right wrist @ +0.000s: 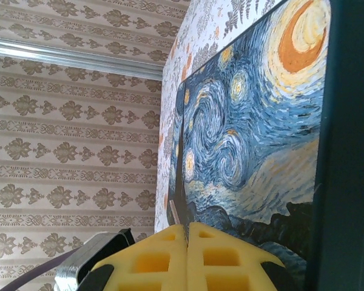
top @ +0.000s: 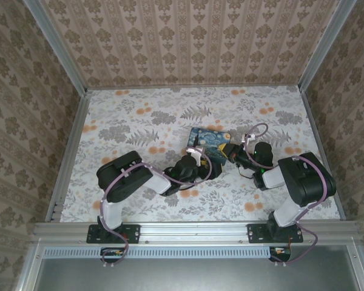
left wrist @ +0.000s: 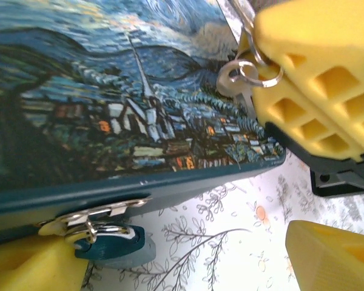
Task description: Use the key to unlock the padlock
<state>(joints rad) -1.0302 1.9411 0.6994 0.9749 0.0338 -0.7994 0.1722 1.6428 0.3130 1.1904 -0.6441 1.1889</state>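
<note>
No text, label, brand, number or sign can be read. In the left wrist view the box is covered by a painted night sky without lettering. No marking can be made out on the blurred padlock at 7 o'clock or on the key at 1 o'clock.
</note>
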